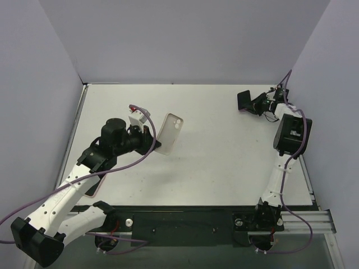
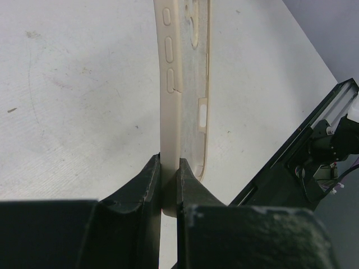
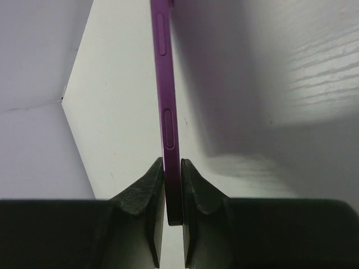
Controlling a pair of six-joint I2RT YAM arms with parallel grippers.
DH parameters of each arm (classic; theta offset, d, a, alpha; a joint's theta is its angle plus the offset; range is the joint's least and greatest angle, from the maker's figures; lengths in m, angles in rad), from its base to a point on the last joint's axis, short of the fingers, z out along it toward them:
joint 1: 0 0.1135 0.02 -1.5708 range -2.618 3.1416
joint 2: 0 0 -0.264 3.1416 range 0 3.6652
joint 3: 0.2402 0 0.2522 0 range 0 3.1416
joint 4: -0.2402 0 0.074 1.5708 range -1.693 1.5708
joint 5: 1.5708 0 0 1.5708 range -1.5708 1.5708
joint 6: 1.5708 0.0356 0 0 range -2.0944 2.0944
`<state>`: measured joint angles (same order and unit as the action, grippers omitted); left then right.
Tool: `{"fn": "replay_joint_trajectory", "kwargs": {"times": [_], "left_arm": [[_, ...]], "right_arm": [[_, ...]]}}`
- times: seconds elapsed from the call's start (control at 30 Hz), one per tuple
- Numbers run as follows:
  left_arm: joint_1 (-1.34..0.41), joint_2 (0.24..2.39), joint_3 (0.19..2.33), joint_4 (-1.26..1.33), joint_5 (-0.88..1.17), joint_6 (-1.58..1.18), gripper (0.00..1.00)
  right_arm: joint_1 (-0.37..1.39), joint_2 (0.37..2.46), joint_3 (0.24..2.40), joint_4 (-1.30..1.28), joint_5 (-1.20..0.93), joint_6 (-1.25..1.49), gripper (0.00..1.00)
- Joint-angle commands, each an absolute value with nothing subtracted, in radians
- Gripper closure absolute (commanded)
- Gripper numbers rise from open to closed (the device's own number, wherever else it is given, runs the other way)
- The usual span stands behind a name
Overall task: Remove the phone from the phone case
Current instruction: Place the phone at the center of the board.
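1. Top external view: the phone case [image 1: 170, 133] stands up off the table [image 1: 224, 168] left of centre. The left gripper [image 1: 150, 141] pinches it at the edge nearest that arm. The phone [image 1: 245, 101] is well apart from it, near the far right corner, in the right gripper [image 1: 257, 104].
2. Left wrist view: the left gripper [image 2: 169, 182] has its jaws almost closed, clamped on the thin wall of the beige phone case [image 2: 179, 84]. The case runs straight away from the fingers [image 2: 145, 188], its long axis in line with the gripper. No phone shows inside it.
3. Right wrist view: the right gripper [image 3: 173, 188] is likewise nearly shut, gripping the purple phone [image 3: 166, 112] across its two broad faces. The side with the buttons is turned towards the camera, and the long axis points straight out from the jaws.
4. Judged from this, the separation itself looks done, since each arm holds its own piece and the two are far apart.
5. If a set-down follows, it turns on orientation. Both pieces stick out edge-on ahead of their jaws, so each wrist would need to bring a broad face down to the table before letting go. The right arm alone is placed to handle the phone.
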<state>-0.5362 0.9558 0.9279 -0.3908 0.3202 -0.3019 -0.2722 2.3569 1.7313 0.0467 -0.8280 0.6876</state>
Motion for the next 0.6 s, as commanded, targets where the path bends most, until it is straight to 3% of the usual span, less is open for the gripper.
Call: {"fn": "replay_joint_trajectory", "kwargs": {"times": [0.0,0.3,0.57], "left_arm": [[-0.54,0.965,0.948,-0.359,0.353,-0.285,1.0],[-0.535,0.971,0.942,-0.341,0.402,-0.287,1.0],[-0.535,0.979,0.933,-0.328,0.417,-0.285,1.0]], "right_arm": [[-0.294,2.425,1.872,-0.131,-0.818,0.672,0.89],[-0.298,2.49,2.049,-0.497,-0.559,0.476,0.74],[-0.285,2.494,2.135,-0.616,-0.356,0.407,0.61]]}}
